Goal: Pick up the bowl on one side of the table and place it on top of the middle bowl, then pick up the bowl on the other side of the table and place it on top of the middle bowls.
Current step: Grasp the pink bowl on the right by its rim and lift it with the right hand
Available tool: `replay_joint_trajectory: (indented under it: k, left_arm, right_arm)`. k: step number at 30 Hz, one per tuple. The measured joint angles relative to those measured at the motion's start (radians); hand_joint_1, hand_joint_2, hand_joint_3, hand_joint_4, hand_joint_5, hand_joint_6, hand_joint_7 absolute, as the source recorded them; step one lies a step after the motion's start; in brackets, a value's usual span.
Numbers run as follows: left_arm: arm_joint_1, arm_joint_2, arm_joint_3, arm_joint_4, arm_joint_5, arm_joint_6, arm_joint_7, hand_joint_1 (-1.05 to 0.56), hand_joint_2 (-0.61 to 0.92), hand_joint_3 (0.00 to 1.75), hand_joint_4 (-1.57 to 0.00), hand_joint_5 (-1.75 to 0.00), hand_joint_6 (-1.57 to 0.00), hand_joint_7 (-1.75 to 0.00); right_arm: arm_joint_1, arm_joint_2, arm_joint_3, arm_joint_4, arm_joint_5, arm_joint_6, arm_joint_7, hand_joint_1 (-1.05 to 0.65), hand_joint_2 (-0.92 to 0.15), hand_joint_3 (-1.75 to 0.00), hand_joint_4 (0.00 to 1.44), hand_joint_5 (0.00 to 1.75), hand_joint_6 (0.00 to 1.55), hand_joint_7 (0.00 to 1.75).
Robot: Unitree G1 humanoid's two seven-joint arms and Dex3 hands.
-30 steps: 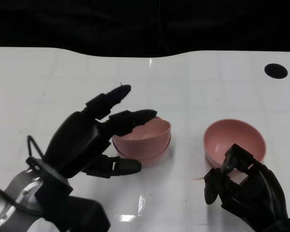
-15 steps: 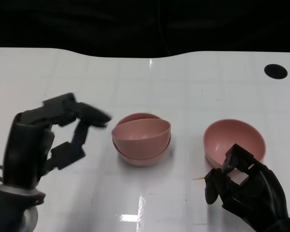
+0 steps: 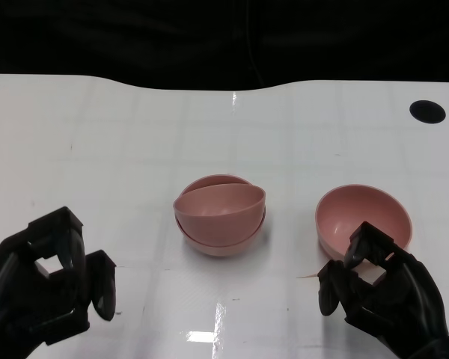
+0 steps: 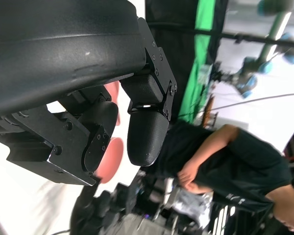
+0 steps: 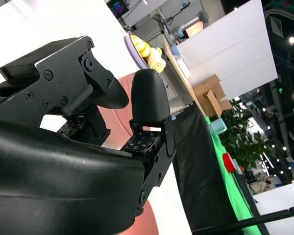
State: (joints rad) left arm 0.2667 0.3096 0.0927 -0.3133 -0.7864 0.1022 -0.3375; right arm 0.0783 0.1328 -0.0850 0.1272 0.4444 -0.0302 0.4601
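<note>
Head view: white surface (image 3: 120, 127) with two pink bowls nested at centre, the upper bowl (image 3: 219, 207) tilted inside the lower bowl (image 3: 221, 243). A third pink bowl (image 3: 364, 219) stands alone to the right, upright. The left hand (image 3: 49, 286) lies at the near left, well apart from the stack, fingers curled in and holding nothing. The right hand (image 3: 378, 292) sits at the near right, just beside the single bowl's near rim, fingers likewise curled in and empty. Left wrist view: a person (image 4: 225, 166) beyond the surface.
</note>
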Motion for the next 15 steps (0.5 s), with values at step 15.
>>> replay_joint_trajectory:
  k: [15]
  left_arm:
    - [-0.022, -0.001, 0.062, 0.059, 0.021, 0.214, -0.075, 0.24, 0.91, 1.51, -1.17, -1.75, -0.92, -1.75]
  right_arm:
    - [0.0, -0.01, 0.022, 0.061, -0.453, -0.689, -0.194, -0.06, -0.54, -1.1, 0.99, 1.45, 0.9, 1.29]
